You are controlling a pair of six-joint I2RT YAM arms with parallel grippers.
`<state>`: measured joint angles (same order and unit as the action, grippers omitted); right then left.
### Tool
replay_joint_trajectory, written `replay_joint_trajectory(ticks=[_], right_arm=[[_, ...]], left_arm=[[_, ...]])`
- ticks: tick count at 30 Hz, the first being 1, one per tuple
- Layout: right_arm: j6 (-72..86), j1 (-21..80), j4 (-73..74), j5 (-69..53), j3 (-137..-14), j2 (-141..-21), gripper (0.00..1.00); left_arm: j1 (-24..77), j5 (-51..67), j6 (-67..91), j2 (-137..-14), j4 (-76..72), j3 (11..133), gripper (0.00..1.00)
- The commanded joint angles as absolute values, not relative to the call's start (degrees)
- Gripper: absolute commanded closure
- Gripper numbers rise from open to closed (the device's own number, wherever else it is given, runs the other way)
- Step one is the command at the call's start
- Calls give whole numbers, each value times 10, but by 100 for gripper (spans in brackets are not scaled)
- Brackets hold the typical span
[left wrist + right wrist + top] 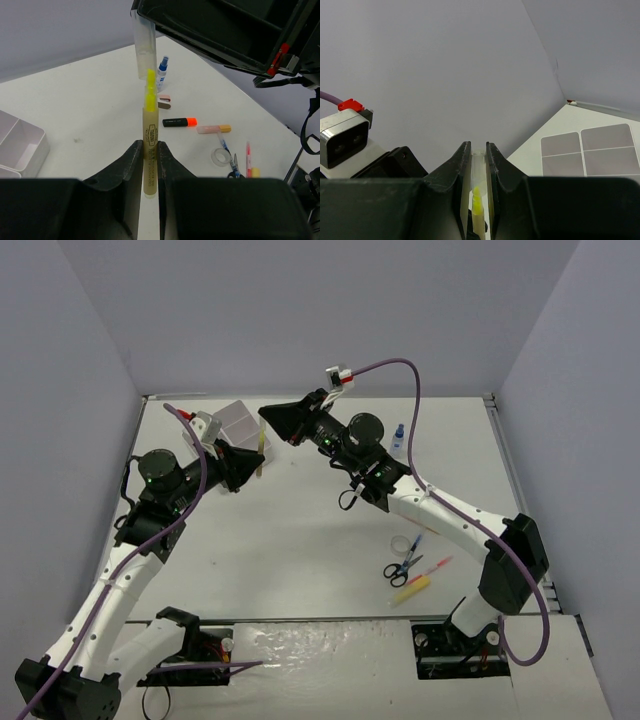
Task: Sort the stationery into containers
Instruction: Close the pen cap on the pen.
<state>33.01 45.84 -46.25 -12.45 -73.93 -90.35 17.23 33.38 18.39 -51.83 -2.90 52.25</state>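
My left gripper [150, 147] is shut on the tan barrel of a yellow highlighter [150, 135] and holds it upright above the table. Its yellow tip is bare and reaches just into the open end of a clear cap [144, 47]. My right gripper [478, 150] is shut on that cap [479, 170], directly above the tip [477, 200]. In the top view the two grippers meet over the back left of the table, left [258, 462] and right [268, 415], beside the white compartment tray [237, 425].
Loose on the table are a blue-capped bottle [161, 67], pink eraser [164, 101], orange-black highlighter [179, 122], pink-orange marker [214, 129], tape roll [220, 157], scissors [400, 570] and pens [432, 567]. The tray corner [22, 145] lies to the left.
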Motion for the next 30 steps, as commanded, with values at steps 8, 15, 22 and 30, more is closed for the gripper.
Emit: replay_joint_trajectory(ticks=[8, 15, 22, 30], right_arm=[[333, 462, -515, -136, -757, -898, 100], [405, 463, -563, -175, -716, -923, 100], [395, 467, -545, -178, -698, -912, 100], [335, 505, -492, -157, -706, -924, 100]], left_arm=[[172, 326, 177, -506, -88, 546, 100], [165, 304, 166, -506, -119, 547, 100], [159, 289, 150, -503, -109, 544, 100], [149, 283, 118, -508, -140, 549, 100]])
